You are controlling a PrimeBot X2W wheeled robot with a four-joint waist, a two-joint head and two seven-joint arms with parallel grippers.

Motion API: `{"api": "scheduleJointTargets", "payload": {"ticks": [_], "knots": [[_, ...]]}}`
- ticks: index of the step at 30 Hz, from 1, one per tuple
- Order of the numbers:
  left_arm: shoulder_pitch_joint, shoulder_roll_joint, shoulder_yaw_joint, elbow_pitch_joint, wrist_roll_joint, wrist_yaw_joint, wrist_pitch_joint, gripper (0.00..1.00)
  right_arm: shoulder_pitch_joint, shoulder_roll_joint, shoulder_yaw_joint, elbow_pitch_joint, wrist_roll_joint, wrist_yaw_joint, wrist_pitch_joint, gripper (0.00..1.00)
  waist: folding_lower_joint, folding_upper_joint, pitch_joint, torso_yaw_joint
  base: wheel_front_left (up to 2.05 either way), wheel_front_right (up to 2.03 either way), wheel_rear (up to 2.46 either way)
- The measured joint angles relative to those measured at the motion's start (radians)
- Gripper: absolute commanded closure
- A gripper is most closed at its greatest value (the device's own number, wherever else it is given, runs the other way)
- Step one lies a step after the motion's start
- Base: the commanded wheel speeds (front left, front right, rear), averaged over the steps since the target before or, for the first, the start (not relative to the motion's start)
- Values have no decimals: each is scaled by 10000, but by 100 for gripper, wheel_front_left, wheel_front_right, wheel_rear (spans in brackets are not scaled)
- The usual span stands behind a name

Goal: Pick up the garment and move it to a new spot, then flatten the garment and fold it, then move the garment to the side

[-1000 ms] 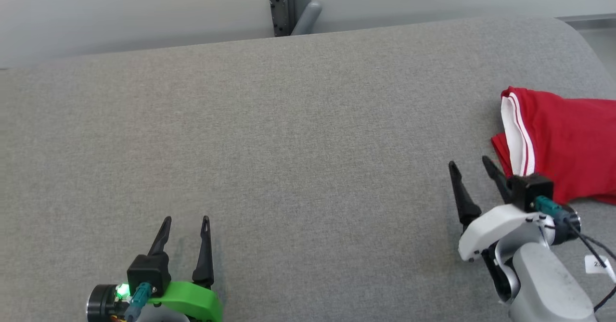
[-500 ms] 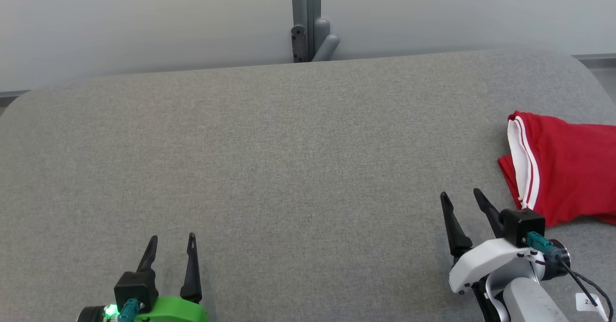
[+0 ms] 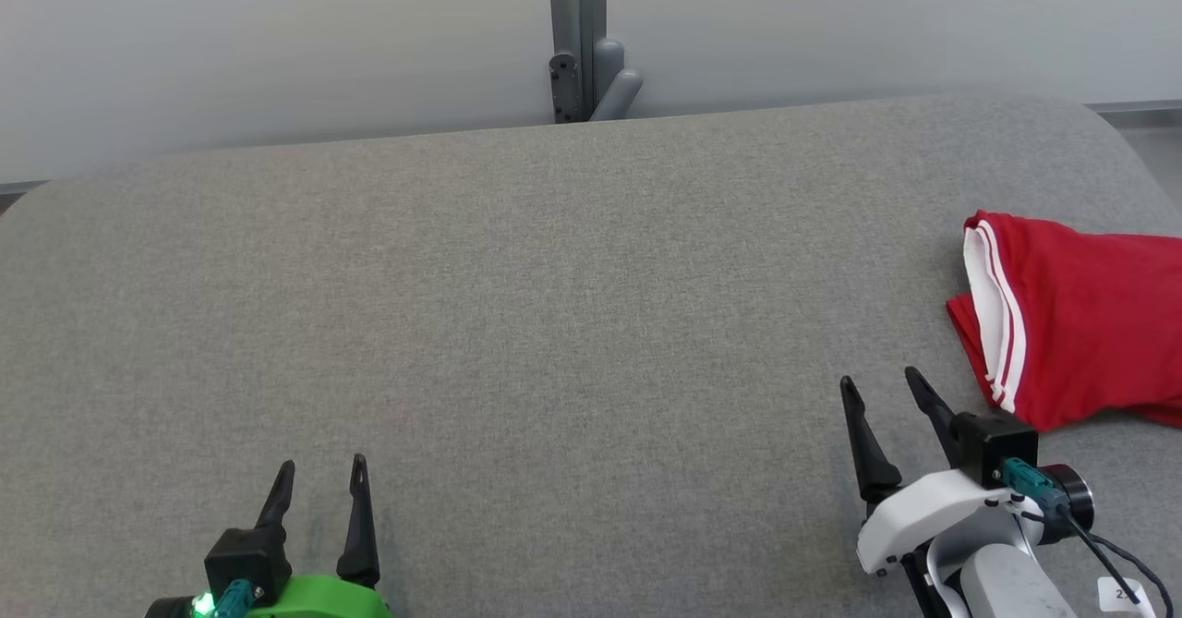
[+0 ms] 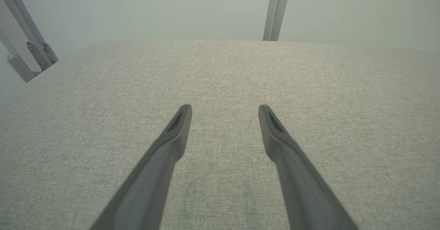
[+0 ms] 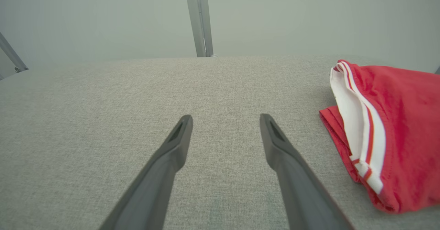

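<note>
1. Head view puts the red garment [image 3: 1080, 322] at the right side of the grey padded table [image 3: 554, 304], where it runs off the picture's right edge, so I cannot tell its full extent
2. Its white-banded edge [image 3: 986, 313] faces left, toward the middle of the table, and runs near to far with a slight slant; the cloth looks doubled over there, with a lower red layer poking out beneath
3. My right gripper [image 3: 877, 378] sits at the near right with its jaws apart and nothing between them, fingers pointing far and a touch left; the garment lies to the right of the fingertips and slightly farther off, near but not touching
4. Right wrist view agrees: the cloth is off to the right of both fingers, with bare table between and ahead of them
5. My left gripper [image 3: 323, 463] is at the near left, jaws likewise apart and empty, well apart from the garment
6. I judge the right arm the nearer one for any reach, and it would need to swing right and turn so the jaws cross the banded edge rather than run along it
7. With stacked layers there, I would watch that a pinch does not catch only the top one
</note>
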Motion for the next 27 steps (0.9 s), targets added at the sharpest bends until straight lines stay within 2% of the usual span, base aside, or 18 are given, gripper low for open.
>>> {"api": "scheduleJointTargets", "payload": {"ticks": [27], "knots": [[-26,-6,-178,178,-328,35,0,0,138,48,109,-316,44,2,0,0,0,0,202,-119,0,0,0]]}}
